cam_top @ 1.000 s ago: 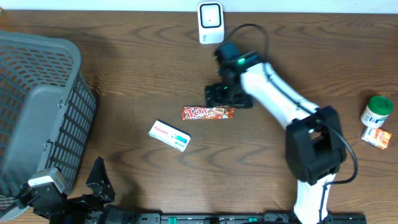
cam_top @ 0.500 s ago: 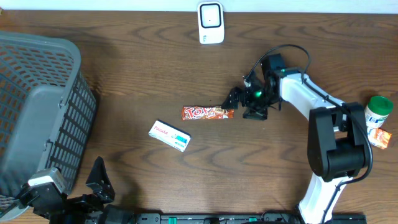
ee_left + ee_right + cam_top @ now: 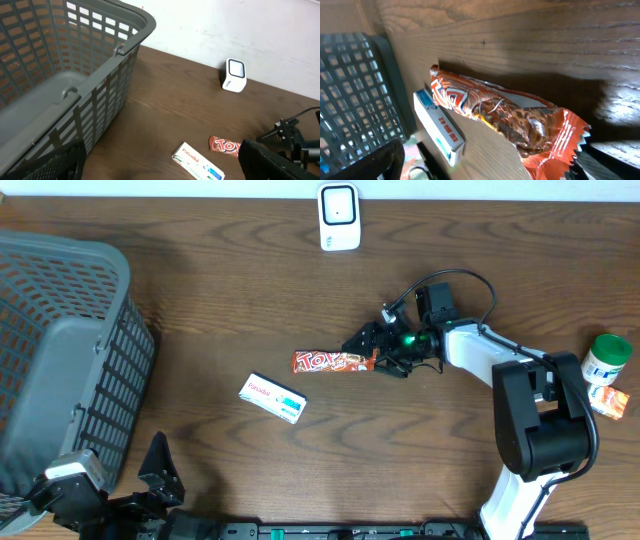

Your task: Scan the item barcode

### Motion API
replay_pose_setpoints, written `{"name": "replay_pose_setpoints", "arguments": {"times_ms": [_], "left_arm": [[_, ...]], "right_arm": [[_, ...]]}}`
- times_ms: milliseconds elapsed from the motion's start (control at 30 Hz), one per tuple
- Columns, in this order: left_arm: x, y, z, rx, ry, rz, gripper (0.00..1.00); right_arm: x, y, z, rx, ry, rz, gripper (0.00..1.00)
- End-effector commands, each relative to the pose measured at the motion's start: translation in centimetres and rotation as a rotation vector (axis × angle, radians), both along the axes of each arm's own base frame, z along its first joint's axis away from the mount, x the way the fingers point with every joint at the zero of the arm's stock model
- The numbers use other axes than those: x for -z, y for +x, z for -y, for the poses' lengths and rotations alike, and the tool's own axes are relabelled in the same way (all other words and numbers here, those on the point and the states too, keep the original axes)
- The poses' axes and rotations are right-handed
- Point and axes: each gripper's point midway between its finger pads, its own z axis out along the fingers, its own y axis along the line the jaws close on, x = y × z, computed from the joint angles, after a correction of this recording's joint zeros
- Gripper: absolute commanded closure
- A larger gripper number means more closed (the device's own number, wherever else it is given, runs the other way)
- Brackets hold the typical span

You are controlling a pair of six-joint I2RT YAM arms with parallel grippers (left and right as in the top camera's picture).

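Orange-wrapped candy bar (image 3: 335, 361) lies at the centre of the surface (image 3: 220, 300), the right end effector (image 3: 373, 353) at its 3 o'clock end, spread wide and holding nothing. Pickup seems in hand; next it should close on the wrapper and lift it. The grey basket (image 3: 135, 365) at 9 o'clock looks empty. The left end effector (image 3: 160, 472) sits wide at 7 o'clock.

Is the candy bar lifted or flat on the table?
Flat: the candy bar lies on the table, open right gripper at its end.
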Motion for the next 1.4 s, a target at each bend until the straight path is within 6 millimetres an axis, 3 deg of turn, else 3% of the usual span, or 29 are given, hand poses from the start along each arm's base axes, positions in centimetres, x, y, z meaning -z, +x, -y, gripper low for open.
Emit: {"name": "replay_pose_setpoints", "arguments": {"times_ms": [0,67,100,133,233,267,333,433,533,633,667,700,800,933,1033,1167,1233,1367], "left_arm": [[-0.1,0.1,0.1,0.005,-0.004,0.002,0.03],[-0.1,0.1,0.1,0.005,-0.003,0.002,0.03],[-0.1,0.1,0.1,0.005,-0.004,0.002,0.03],[-0.1,0.1,0.1,0.005,-0.004,0.002,0.03],[-0.1,0.1,0.1,0.005,-0.004,0.002,0.03],[0.0,0.0,0.1,0.005,-0.004,0.002,0.03],[0.0,0.0,0.1,0.005,-0.004,0.002,0.03],[-0.1,0.1,0.1,0.005,-0.004,0.002,0.03],[-0.1,0.1,0.1,0.005,-0.004,0.002,0.03],[-0.1,0.1,0.1,0.005,-0.004,0.002,0.03],[-0.1,0.1,0.1,0.005,-0.004,0.002,0.03],[-0.1,0.1,0.1,0.005,-0.004,0.002,0.02],[0.0,0.0,0.1,0.005,-0.004,0.002,0.03],[-0.1,0.1,0.1,0.005,-0.004,0.002,0.02],[0.0,0.0,0.1,0.005,-0.004,0.002,0.03],[-0.1,0.1,0.1,0.005,-0.004,0.002,0.03],[0.0,0.0,0.1,0.005,-0.004,0.002,0.02],[0.0,0.0,0.1,0.005,-0.004,0.002,0.03]], "right_arm": [[7.1,-2.2,2.8,0.103,-0.27,-0.14,0.08],[7.5,-2.1,3.1,0.113,-0.31,-0.131,0.2],[7.8,-2.1,3.3,0.117,-0.337,-0.124,0.35],[8.0,-2.0,3.5,0.12,-0.357,-0.119,0.43],[8.3,-0.8,3.8,0.131,-0.41,-0.041,0.96],[8.3,-0.1,3.8,0.135,-0.426,-0.004,0.99],[8.1,1.1,3.9,0.143,-0.438,0.062,0.99],[6.2,2.2,3.7,0.152,-0.405,0.113,0.99],[2.4,3.1,4.2,0.149,-0.395,0.209,0.99],[-3.8,4.1,5.3,0.147,-0.43,0.397,0.99],[-7.8,4.1,6.3,0.152,-0.481,0.514,0.99],[-9.8,3.8,7.0,0.156,-0.521,0.564,0.99],[-14.1,2.4,11.0,0.21,-0.734,0.667,0.99],[-17.9,0.5,16.9,0.257,-1.082,0.761,0.99],[-19.4,-0.5,19.1,0.283,-1.259,0.779,0.98],[-19.9,-1.0,19.9,0.26,-1.453,0.787,0.98],[-19.7,-1.0,19.5,0.216,-1.516,0.793,0.98],[-18.2,-1.1,16.3,0.04,-1.6,0.833,0.98]]}}
